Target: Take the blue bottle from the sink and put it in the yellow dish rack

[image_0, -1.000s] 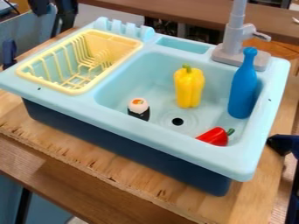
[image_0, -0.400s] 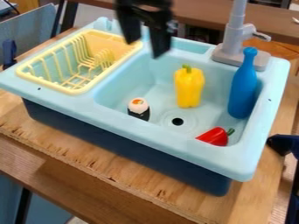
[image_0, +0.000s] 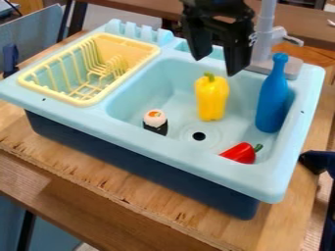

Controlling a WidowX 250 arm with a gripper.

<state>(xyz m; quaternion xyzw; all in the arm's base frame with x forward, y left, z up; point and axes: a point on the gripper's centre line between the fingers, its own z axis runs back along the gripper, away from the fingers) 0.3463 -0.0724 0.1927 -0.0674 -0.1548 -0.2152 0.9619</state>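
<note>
Gaping wide, the end effector hangs above a sink on plywood.

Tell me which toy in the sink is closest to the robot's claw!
It's the yellow pepper, standing upright just below the open gripper. The blue bottle, sushi roll and red pepper are farther away.

Wooden surface, its grain running along the near edge; the toy sink unit, light blue above dark blue, rests directly upon it.
</note>
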